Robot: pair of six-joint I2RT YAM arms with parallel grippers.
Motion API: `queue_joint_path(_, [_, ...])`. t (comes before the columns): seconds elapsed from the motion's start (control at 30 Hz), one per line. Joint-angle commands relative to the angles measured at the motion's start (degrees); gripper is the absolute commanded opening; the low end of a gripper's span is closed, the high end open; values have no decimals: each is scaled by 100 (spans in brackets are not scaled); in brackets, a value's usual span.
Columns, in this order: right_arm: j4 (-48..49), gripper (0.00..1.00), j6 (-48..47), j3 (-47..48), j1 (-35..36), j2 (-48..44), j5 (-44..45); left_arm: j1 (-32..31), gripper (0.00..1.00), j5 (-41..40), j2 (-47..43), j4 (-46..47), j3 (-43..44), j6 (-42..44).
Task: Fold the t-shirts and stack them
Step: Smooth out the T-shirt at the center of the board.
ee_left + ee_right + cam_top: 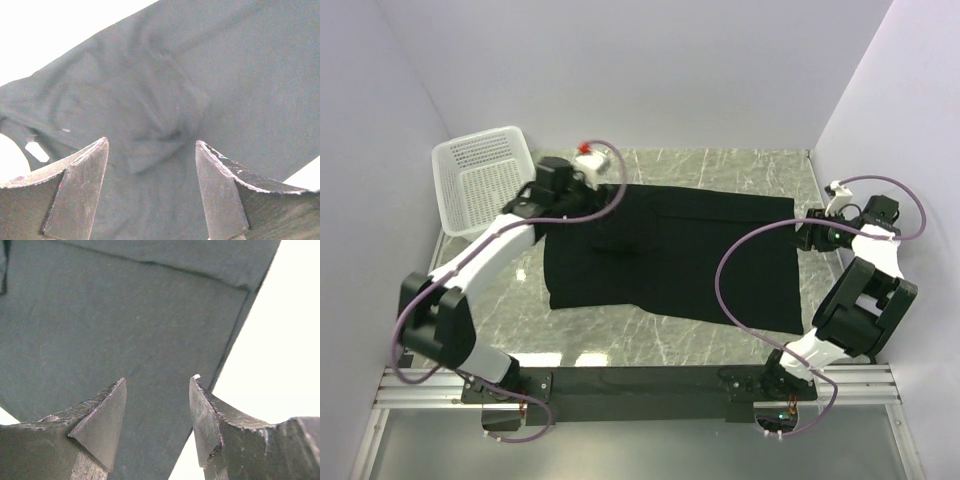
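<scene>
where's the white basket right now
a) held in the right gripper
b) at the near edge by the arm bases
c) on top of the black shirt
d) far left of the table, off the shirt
d: the white basket stands at the far left of the table, clear of the black t-shirt, and the right gripper hangs open over the shirt with nothing in it.

T-shirt (670, 255): black cloth, matt, soft creases. Tabletop (620, 335): marble-look, grey-green veined, smooth, slight sheen. Basket (480, 150): white plastic, perforated mesh walls. Left hand (151, 146) and right hand (157, 380): dark matt fingers, rough grainy faces, edges scuffed pale.
</scene>
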Motion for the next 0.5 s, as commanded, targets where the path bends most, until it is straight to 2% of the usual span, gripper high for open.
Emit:
queue_joint_path(0.0, [21,60,304,435,64,195,286,425,75,378,-221,731,-325,-862])
queue_joint_path(0.13, [-137,60,287,708,169,449,427,513,71,651,146,574,-273,-1065])
queue_joint_path(0.23, [-138,60,322,805,266,529,480,513,63,669,979,276,86,-1284])
queue_joint_path(0.47, [-6,60,428,656,310,468,497,478,63,336,1791,160,351,-1865])
